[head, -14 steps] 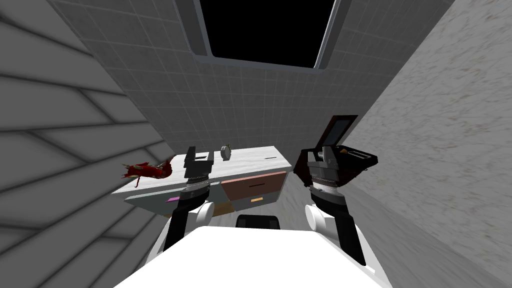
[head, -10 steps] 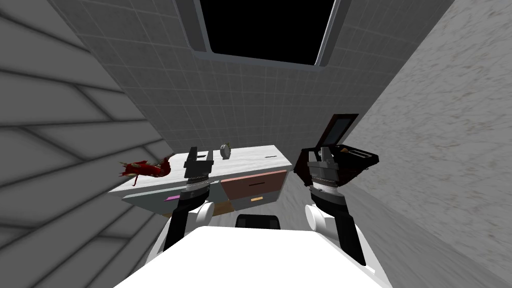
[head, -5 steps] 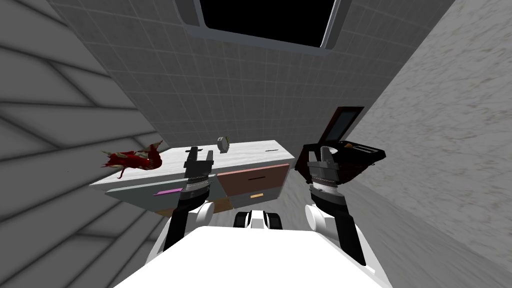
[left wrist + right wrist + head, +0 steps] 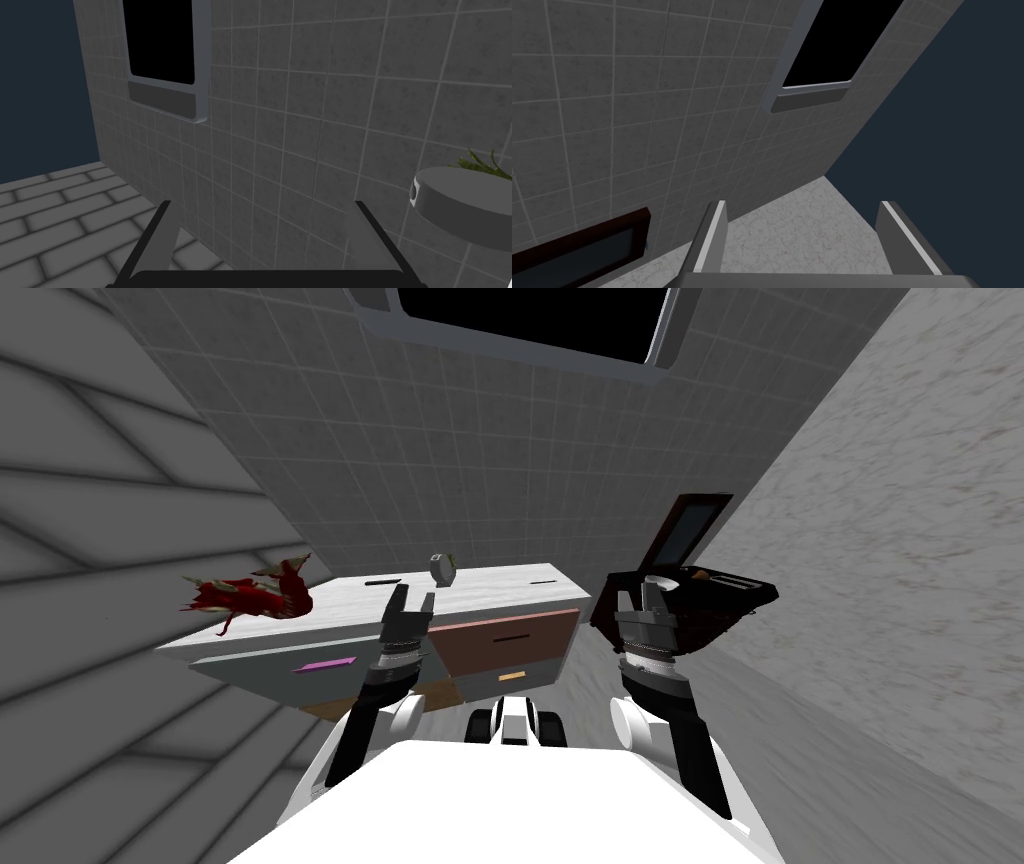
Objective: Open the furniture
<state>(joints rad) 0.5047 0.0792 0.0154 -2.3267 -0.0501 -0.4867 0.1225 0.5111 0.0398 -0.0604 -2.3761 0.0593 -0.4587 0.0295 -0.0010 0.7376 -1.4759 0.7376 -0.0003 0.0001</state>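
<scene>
progress: nothing is open yet, by my read. Every front on the drawer unit [image 4: 470, 660] looks flush and shut.
target: the drawer unit sits just below the middle of the head view, backed against the tiled wall [image 4: 480, 468]. The brown front [image 4: 505, 638] is at centre. A grey front with a pink handle [image 4: 322, 665] is to its lower left, and a grey front with an orange handle [image 4: 512, 676] is under the brown one.
worktop [image 4: 500, 588]: it carries a red ragged thing [image 4: 250, 596] at the left end and a round grey pot [image 4: 442, 569] with green sprigs near the wall.
left pincer [image 4: 410, 600]: spread wide and empty, touching nothing. It hangs over the front edge of the worktop, above the drawer fronts, and aims at the wall. In the left wrist view its fingers [image 4: 155, 235] frame bare tiles, and the pot stands off to the side of one finger.
right pincer [image 4: 650, 591]: also spread wide and empty. It is right of centre, in front of the dark red cabinet [image 4: 710, 613] with the raised lid. I can't confirm any contact there.
left to do: all of it, as I judge it. You need to pick a handle, bring a pincer down to it, close on it and pull.
</scene>
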